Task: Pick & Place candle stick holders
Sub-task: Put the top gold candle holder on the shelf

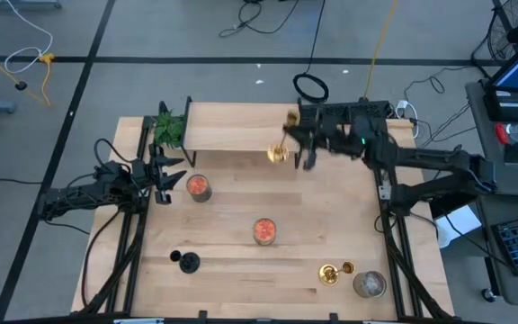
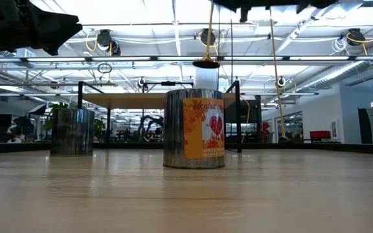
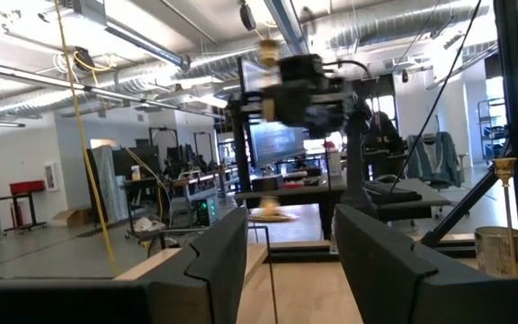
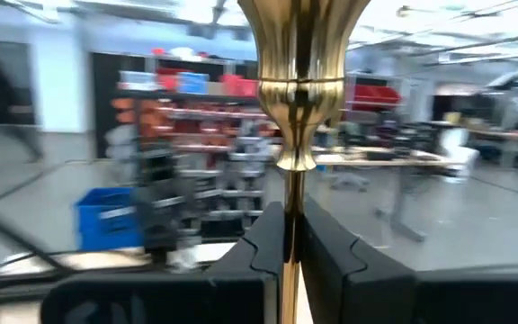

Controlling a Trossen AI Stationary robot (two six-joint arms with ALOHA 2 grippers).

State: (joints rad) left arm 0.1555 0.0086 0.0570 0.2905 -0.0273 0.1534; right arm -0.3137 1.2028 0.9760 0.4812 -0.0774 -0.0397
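One gold candle stick holder grasped at its stem by the right gripper fingers above the worktop; left gripper released; keep it upright, lower slowly.

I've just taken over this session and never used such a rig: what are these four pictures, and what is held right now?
These are two dark robot arms at a pale wooden table. One picture looks straight down, one sits at table-top level, and one rides on each wrist.

The right hand is shut on a shiny gold candle stick holder, gripping its thin stem and carrying it above the far side of the table. The left hand is open and holds nothing at the left edge.

On the table: two metal candle tins with orange labels, a plain silver tin, a second gold holder, a short black holder and a green leafy plant.
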